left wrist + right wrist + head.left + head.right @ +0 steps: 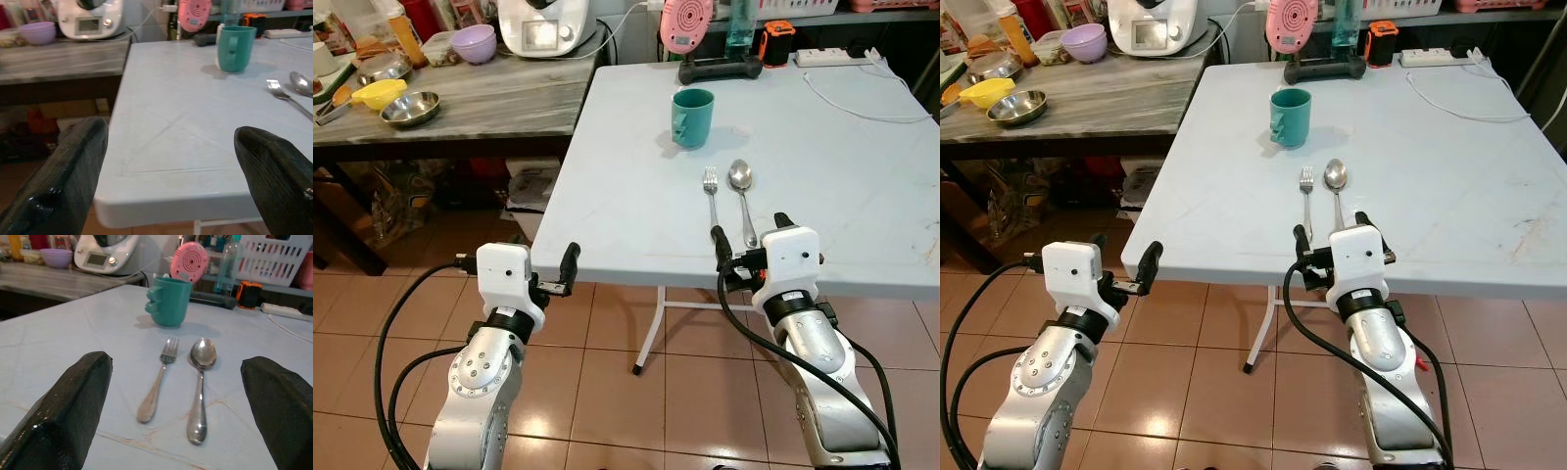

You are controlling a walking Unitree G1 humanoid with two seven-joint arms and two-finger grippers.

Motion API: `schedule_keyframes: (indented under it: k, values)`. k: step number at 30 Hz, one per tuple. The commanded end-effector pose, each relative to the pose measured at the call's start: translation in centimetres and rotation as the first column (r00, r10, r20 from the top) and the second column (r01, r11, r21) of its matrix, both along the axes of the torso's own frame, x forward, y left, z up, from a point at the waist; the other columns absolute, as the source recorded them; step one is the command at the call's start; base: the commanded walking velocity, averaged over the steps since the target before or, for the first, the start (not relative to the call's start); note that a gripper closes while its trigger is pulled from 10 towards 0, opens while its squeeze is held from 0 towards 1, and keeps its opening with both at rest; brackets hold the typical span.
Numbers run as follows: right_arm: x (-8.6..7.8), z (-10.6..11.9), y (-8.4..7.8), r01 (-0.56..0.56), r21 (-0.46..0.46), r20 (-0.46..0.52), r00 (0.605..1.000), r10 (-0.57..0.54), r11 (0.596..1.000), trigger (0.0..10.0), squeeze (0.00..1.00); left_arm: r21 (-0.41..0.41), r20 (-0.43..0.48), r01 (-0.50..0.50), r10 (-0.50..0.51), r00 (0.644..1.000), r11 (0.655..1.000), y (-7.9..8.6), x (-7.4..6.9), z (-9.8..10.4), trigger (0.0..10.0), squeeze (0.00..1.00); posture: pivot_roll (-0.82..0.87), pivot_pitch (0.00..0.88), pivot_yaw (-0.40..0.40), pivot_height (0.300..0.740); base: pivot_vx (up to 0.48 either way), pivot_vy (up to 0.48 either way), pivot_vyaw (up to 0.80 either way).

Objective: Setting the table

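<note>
On the pale blue table (607, 186) a teal mug (693, 117) stands near the middle. In front of it a fork (711, 192) and a spoon (741, 188) lie side by side, handles toward me. My right gripper (749, 228) hovers open at the table's front edge, just short of the two handles, with nothing between its fingers; its wrist view shows the fork (157, 382) and spoon (199, 391) ahead. My left gripper (171, 134) is open and empty, level with the table's front left corner (146, 196).
A wooden side table (499, 103) stands at the left with a steel bowl (409, 108), a yellow bowl (379, 93), a purple bowl (475, 43) and a white appliance (543, 24). A pink device (685, 24), a power strip (827, 56) and a cable (862, 106) sit at the table's far side.
</note>
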State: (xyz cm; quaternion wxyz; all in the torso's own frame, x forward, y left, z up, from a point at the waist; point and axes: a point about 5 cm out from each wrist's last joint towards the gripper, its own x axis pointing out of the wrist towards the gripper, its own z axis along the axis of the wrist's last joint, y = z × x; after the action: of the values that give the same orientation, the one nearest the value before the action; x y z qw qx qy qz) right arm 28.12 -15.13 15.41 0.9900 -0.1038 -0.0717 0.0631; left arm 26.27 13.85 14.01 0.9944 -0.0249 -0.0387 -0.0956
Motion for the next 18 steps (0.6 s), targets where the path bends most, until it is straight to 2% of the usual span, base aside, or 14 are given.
schedule_keyframes:
  k: [1, 4, 6, 11, 18]
  values:
    - [0.23, -0.07, 0.75, -0.006, 0.003, -0.010, 1.000, 0.006, 1.000, 10.0, 0.00, 0.003, 0.006, 0.006, -0.006, 1.000, 1.000, 0.08, 0.01, 0.20, 10.0, 0.00, -0.14, 0.104, 0.141, 0.740, 0.000, 0.000, 0.00]
    - [0.38, -0.11, 0.78, 0.000, -0.016, -0.002, 1.000, 0.000, 1.000, 10.0, 0.00, -0.005, 0.007, 0.017, -0.017, 1.000, 1.000, -0.04, 0.06, 0.25, 10.0, 0.00, -0.14, 0.104, 0.140, 0.740, 0.000, 0.000, 0.00]
    - [0.46, -0.35, 0.89, -0.013, 0.028, -0.018, 1.000, 0.014, 1.000, 10.0, 0.00, -0.019, 0.013, 0.033, -0.033, 0.999, 0.999, -0.25, 0.11, 0.37, 10.0, 0.00, -0.14, 0.105, 0.142, 0.740, 0.000, 0.000, 0.00]
    - [0.41, -0.56, 1.11, -0.017, 0.053, -0.031, 0.999, 0.019, 0.998, 10.0, 0.00, -0.026, 0.018, 0.058, -0.058, 0.998, 0.998, -0.60, 0.08, 0.47, 10.0, 0.00, -0.14, 0.104, 0.143, 0.740, 0.000, 0.000, 0.00]
    - [0.33, -0.85, 1.31, -0.015, 0.086, -0.058, 0.998, 0.020, 0.996, 10.0, 0.00, -0.029, 0.016, 0.069, -0.069, 0.997, 0.997, -0.64, 0.08, 0.45, 10.0, 0.00, -0.14, 0.103, 0.143, 0.740, 0.277, 0.000, 0.00]
